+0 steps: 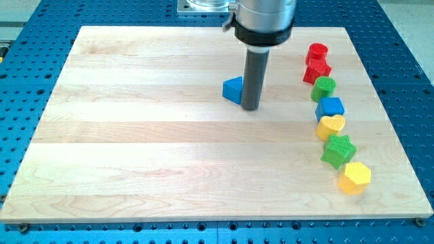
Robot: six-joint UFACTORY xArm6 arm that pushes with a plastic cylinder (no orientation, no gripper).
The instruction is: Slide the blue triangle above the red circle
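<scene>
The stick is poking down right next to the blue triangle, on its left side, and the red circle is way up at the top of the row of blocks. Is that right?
Not quite. In the camera view, my tip stands on the view's right side of the blue triangle, not its left, partly covering it. The rest holds: the red circle sits at the top of the row of blocks.

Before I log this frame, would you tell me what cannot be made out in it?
- Camera view: the right part of the blue triangle is hidden behind the rod.
- Whether my tip touches the triangle cannot be told.
- The arm above the rod is cut off by the view's top.
</scene>
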